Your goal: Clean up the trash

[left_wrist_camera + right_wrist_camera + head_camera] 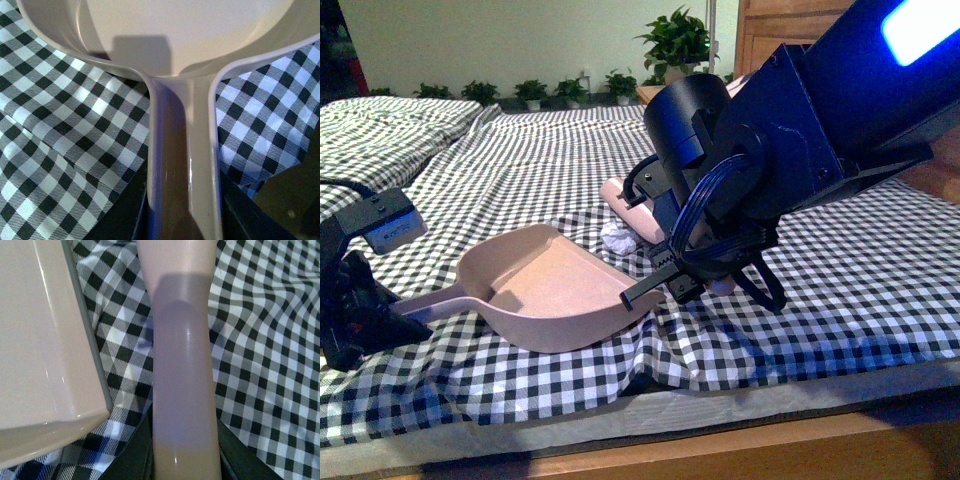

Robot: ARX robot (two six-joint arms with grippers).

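- Where the front view looked across the checked cloth point(840, 270), a pink dustpan point(555, 290) lay with its long axis running left to right, handle toward the left gripper point(360, 310), open mouth toward the right arm. The trash point(617, 239), a small white crumpled wad without clear long axis, sat on the cloth just beyond the pan's mouth, beside a pink brush handle point(632, 213). The right gripper point(665, 290) hung low at the pan's front edge.
- Left wrist view: dustpan handle point(182, 165) ran straight between the dark jaws, which closed on it; the wad was out of frame.
- Right wrist view: brush handle point(182, 370) lay clamped between the jaws, dustpan corner point(45, 365) alongside; no wad visible here.
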